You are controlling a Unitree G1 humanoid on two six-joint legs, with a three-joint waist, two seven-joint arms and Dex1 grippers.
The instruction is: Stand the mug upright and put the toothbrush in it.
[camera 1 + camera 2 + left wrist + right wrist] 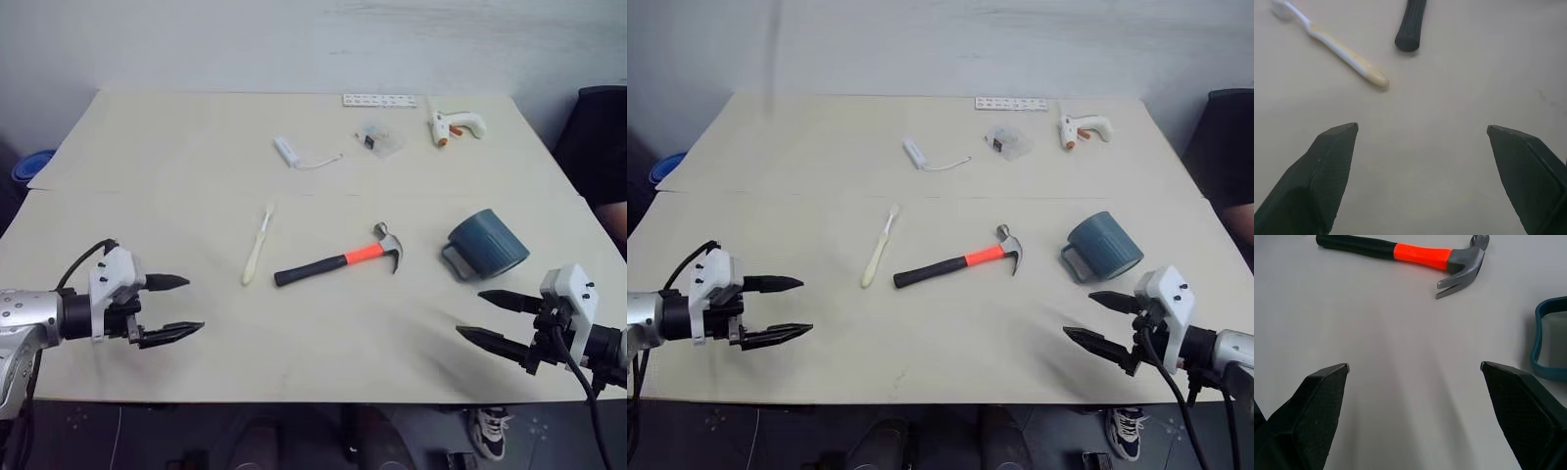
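Teal mug (pixel 487 244) lies on its side beside the hammer (pixel 343 259); the toothbrush (pixel 257 245) lies flat. Left gripper (pixel 176 305) and right gripper (pixel 485 315) hover spread, empty.

We find no text, label, brand or number that we can read; the white strip (pixel 379 100) at the far edge of the desk (pixel 196 147) carries marks too small to tell.

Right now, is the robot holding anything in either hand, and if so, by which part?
Nothing is held. The left hand and right hand are both open above the table, apart from the toothbrush and mug.
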